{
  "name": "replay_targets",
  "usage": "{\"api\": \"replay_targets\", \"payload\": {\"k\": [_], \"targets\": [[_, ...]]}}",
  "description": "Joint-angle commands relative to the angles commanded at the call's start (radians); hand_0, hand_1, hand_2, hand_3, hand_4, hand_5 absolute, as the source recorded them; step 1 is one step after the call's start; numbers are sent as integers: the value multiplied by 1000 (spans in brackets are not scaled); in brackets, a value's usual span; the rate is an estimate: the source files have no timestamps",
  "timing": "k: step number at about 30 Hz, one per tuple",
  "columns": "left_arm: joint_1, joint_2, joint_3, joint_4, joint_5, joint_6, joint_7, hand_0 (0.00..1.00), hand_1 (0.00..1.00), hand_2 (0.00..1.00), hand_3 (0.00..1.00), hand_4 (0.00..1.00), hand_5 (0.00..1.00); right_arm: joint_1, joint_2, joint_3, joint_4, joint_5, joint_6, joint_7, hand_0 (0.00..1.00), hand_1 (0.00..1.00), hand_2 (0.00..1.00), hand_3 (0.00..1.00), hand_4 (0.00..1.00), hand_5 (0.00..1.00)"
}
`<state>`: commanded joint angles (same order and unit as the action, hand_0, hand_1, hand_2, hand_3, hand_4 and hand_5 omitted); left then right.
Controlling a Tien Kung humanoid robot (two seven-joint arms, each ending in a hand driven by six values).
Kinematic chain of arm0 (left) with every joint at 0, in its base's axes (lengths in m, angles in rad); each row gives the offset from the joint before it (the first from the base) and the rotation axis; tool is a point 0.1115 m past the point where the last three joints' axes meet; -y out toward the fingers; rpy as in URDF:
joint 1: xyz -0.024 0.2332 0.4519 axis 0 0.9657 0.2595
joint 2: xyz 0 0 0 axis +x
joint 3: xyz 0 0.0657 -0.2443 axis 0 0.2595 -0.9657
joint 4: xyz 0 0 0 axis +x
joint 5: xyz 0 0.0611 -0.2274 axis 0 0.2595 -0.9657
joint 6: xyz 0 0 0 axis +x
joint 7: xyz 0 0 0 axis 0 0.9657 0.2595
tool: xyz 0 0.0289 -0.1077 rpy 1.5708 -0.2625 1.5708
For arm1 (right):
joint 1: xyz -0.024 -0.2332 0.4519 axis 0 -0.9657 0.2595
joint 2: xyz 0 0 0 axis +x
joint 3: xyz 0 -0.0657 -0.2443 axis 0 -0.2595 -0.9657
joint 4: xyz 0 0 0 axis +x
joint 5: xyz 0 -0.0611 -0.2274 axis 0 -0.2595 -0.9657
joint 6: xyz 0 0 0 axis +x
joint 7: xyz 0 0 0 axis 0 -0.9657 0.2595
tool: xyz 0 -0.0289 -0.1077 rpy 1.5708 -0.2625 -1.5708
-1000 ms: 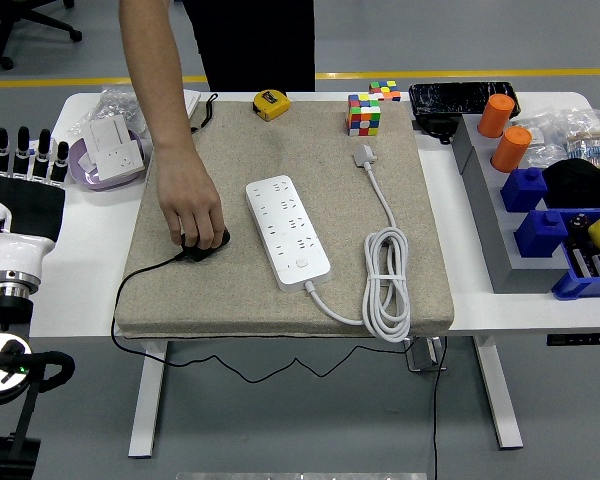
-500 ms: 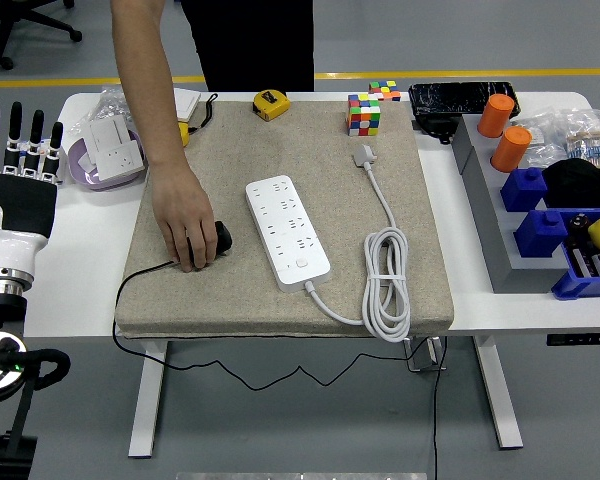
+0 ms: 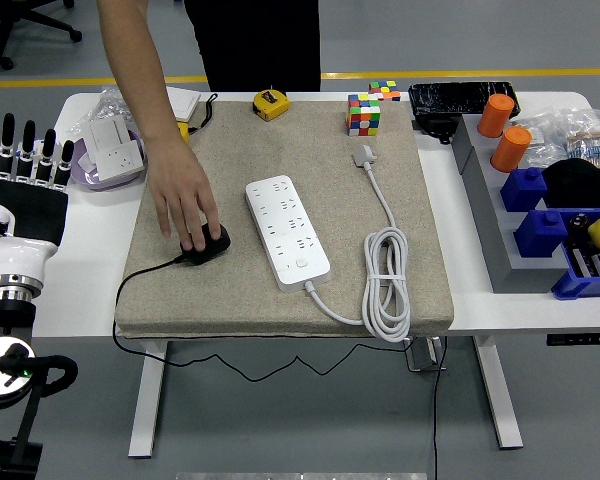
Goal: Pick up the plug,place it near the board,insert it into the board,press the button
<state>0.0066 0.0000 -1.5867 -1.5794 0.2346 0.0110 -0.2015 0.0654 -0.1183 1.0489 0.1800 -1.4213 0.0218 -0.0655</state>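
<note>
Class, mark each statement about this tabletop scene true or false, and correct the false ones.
1. A person's hand rests on the black plug. True.
2. The left robot hand grips the plug. False: it is raised at the table's left edge, fingers extended, holding nothing.
3. The white power strip lies on the beige mat. True.
4. The black plug is inserted in the power strip. False: it lies on the mat, left of the strip.
5. The yellow tape measure sits at the table's near edge. False: it is at the far edge.
</note>
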Motion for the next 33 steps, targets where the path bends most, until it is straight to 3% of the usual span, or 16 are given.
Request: {"api": "replay_targets", "payload": {"k": [1,4,6,7,18,19,24,25,30,31,33], "targets": [[0,0,1,2,-21,21,-18,79,2,27,8,986,448,0,0,-2,0,2,0,0,819,724,701,636,938,606],[2,0,5,9,-73,45,-47,79,2,27,8,986,448,0,2,-7,0,5,0,1,819,724,701,636,938,606],[5,0,6,10,-73,42,-47,79,2,27,8,986,448,-1,3,-7,0,6,0,1,819,724,701,636,938,606],[7,0,8,10,-67,37,-44,76,2,2,2,910,375,-2,3,-5,0,3,0,1,819,723,701,635,938,606],[3,0,2,13,-46,22,-37,75,2,2,2,888,354,1,2,-8,0,3,1,0,819,722,702,636,938,606],[5,0,1,12,-41,17,-32,164,64,139,129,904,351,1,2,-7,0,2,1,-1,819,724,702,636,938,606],[12,0,-3,0,11,-26,8,164,64,139,129,904,351,-4,3,-2,0,-5,2,-2,819,724,702,636,938,606],[13,0,-2,-2,19,-41,15,345,502,493,480,989,425,-4,3,-3,0,-5,2,-2,819,723,701,636,938,606],[12,0,1,-9,36,-77,29,345,502,493,480,989,425,-2,2,-10,0,3,1,0,819,723,701,636,938,606],[12,0,1,-9,37,-80,29,821,829,781,762,998,578,-1,2,-11,0,5,0,0,819,723,702,636,938,606],[12,0,2,-9,38,-84,28,821,829,781,762,998,578,-1,2,-12,0,5,1,0,819,723,702,636,938,606]]}}
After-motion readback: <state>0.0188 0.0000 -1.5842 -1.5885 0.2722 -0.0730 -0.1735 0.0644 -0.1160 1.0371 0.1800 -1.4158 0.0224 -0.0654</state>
